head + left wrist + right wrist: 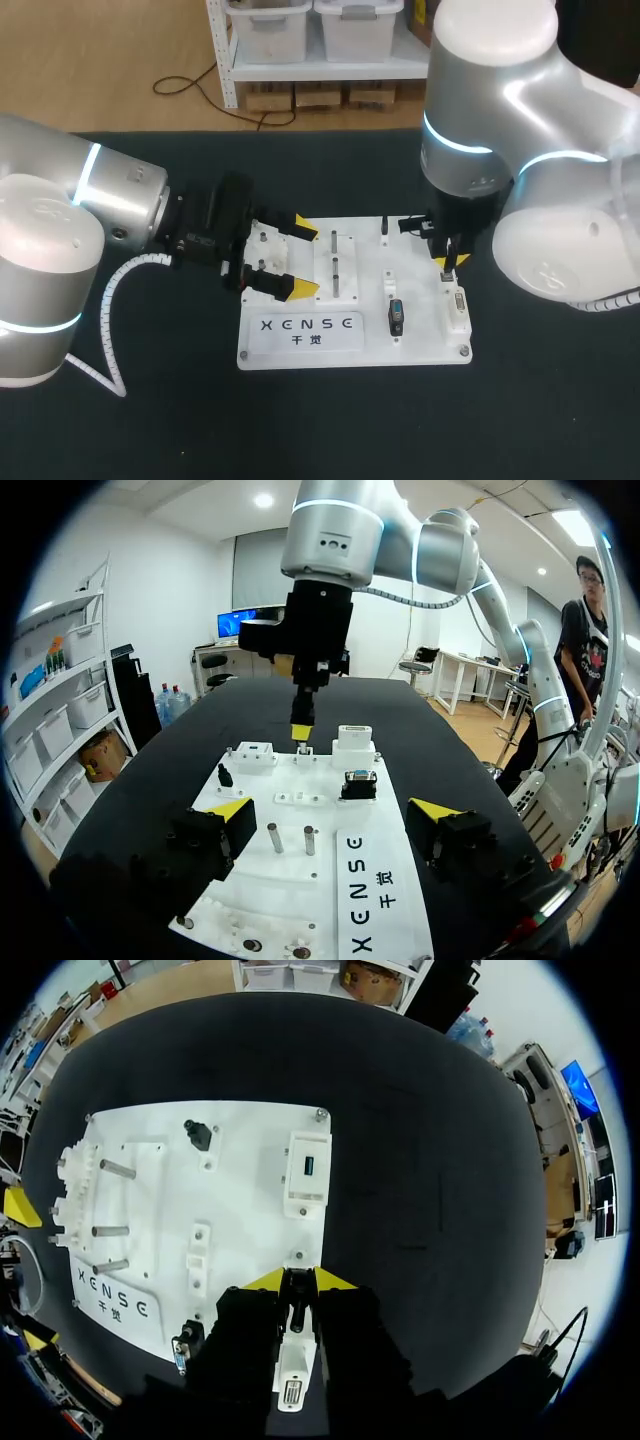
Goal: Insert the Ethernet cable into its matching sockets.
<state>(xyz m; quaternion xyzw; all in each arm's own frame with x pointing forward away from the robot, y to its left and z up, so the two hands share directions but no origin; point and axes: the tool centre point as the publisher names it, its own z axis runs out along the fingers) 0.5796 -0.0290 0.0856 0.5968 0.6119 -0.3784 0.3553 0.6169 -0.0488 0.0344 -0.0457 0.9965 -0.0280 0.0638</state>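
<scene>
Two hands are seen at the white board on the dark bench. The right hand is held upright at the board's right edge. Its fingers are pressed close on a small dark piece, which is judged to be the Ethernet cable's plug; no length of cable can be made out. In the left wrist view a small white socket block is found directly beneath it. Whether the two touch cannot be told. The left hand is spread wide over the board's left end, with nothing pinched.

The step in hand is judged to be the seating of the plug. It is best done by a straight push down along the socket's axis, with the plug held square to the opening. Any tilt is likely to be answered by jamming on the socket's rim. A firm pinch is called for, so that the plug is not pushed up between the fingers. Whether the board is fastened to the bench cannot be told, so sideways force should be avoided. The larger white block just beside must be cleared by the fingers. Release is best delayed until the plug is fully home.
</scene>
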